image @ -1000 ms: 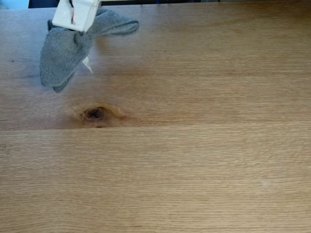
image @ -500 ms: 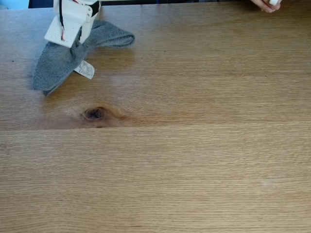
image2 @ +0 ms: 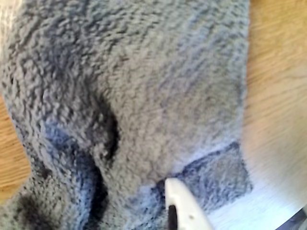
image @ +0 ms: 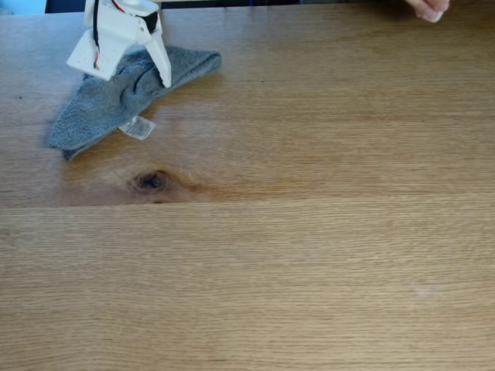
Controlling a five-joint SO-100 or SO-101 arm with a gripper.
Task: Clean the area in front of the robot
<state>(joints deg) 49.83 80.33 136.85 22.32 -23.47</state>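
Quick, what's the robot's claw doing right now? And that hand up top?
Gripper: open, on the grey cloth.
Person's hand: at the table's far edge; cannot tell.

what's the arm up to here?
The white arm's tool is down on a grey cloth at the far left of the wooden table in the fixed view. The cloth lies bunched on the surface, its white label showing. In the wrist view one fingertip rests on the fabric. A person's hand shows at the top right edge.
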